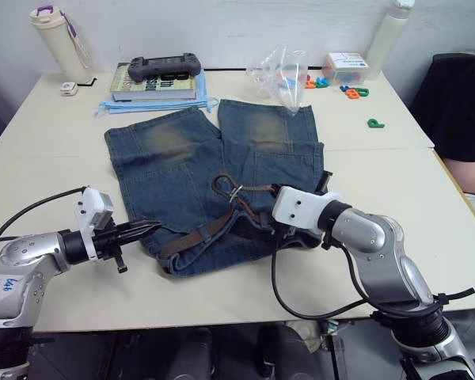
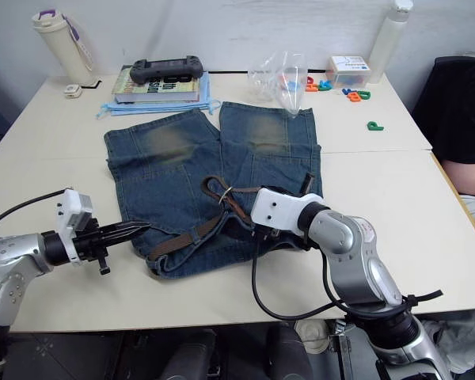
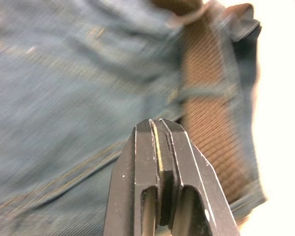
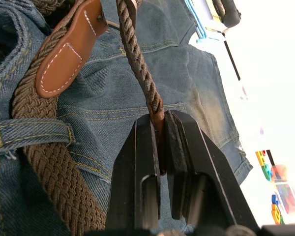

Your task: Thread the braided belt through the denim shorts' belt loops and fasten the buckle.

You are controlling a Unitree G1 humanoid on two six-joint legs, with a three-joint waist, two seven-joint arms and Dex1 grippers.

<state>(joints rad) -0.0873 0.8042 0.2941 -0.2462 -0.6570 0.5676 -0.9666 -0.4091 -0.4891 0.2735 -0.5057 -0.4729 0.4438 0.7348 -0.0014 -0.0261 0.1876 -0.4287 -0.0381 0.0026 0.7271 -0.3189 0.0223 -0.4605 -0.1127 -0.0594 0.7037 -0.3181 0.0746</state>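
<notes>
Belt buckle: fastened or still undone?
Undone. The right gripper pinches the belt end, held away from the buckle on the shorts.

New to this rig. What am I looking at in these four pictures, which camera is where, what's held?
This is a two-armed humanoid robot at a pale table. Two pictures come from the stereo camera on its head, looking down over the arms. The other two come from cameras on each wrist, looking along the black fingers.

Blue denim shorts with faded patches lie flat on the table. A dark brown braided belt with tan leather ends runs along the waistband, under a blue denim belt loop.

The right end effector is shut on the belt's thin end. The left end effector is shut and empty, at the shorts' edge.
</notes>
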